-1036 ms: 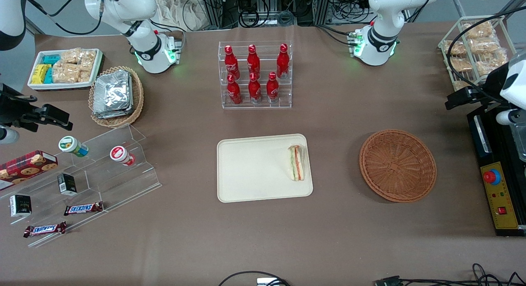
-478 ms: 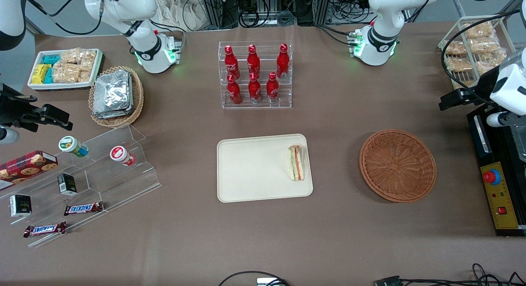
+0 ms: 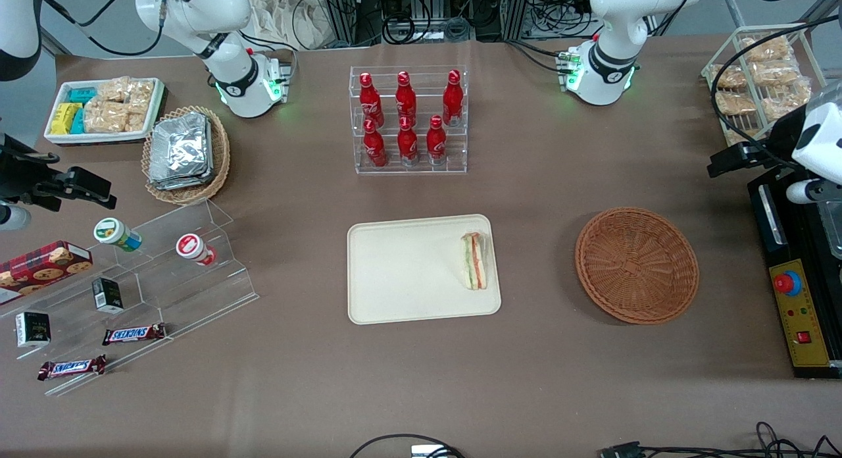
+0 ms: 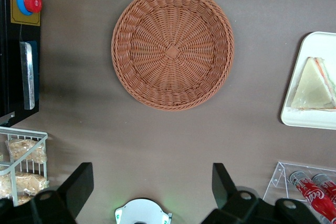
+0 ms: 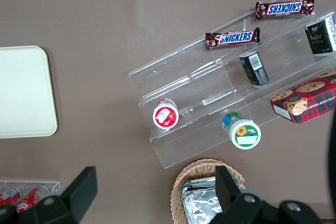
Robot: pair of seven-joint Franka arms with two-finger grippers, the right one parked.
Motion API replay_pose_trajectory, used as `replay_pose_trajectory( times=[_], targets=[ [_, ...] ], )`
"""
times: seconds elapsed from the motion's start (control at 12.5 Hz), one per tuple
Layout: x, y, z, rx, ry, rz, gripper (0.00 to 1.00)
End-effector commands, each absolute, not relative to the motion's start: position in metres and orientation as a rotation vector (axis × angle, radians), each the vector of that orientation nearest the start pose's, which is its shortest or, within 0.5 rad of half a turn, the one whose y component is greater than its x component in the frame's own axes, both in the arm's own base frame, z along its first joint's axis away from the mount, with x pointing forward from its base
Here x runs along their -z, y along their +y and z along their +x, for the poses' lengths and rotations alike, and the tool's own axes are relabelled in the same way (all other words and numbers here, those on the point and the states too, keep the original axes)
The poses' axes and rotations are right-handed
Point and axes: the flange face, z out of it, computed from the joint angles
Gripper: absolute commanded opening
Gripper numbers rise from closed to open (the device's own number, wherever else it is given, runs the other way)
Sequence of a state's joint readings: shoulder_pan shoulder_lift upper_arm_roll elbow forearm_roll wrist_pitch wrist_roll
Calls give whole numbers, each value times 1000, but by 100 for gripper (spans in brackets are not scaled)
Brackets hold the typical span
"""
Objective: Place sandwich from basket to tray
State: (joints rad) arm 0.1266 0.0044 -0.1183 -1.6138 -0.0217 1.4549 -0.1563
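**Sandwich on the tray, arm up and clear**

From where I stand, the sandwich [image 3: 475, 261] lies on the cream tray [image 3: 401, 274], close to the tray edge that faces the working arm's end of the table, and it lies fully inside the rim. In the left wrist view the same wedge [image 4: 314, 85] shows flat on the tray's corner [image 4: 299, 116], pale bread up, with the orange-red and green layers along 1 edge.

The round wicker basket [image 3: 636, 264] sits well apart from the tray, toward the working arm's end, and there is nothing in it [image 4: 172, 54]; its woven bottom is bare.

The left arm's gripper [image 4: 152, 182] hangs high over the table beside the basket, farther from the front camera than the basket is. Its 2 fingers [image 4: 79, 184] are spread wide and grip nothing. In the front view the arm's wrist, camera mount [image 3: 776, 152] and gripper fingers show at the frame edge, above the black control box [image 3: 796, 274].

To my eye the placing step is finished: the sandwich is out of the basket, on the tray, and released. What remains looks like a retreat to a resting pose, which calls only for keeping the arm clear of the wire rack of snack packets [image 3: 756, 83] and the control box close by it. Nothing asks for a regrasp, though the sandwich does sit near the tray's rim.
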Motion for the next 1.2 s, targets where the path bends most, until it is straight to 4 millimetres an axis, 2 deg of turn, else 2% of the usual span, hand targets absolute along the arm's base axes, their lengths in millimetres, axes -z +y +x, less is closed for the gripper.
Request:
replay_pose_trajectory(
  times=[0.0, 1.12],
  targets=[
    [-598, 4, 539, -239, -266, -3123, 100],
    [-596, 2, 540, -242, -280, -3120, 100]
  ],
)
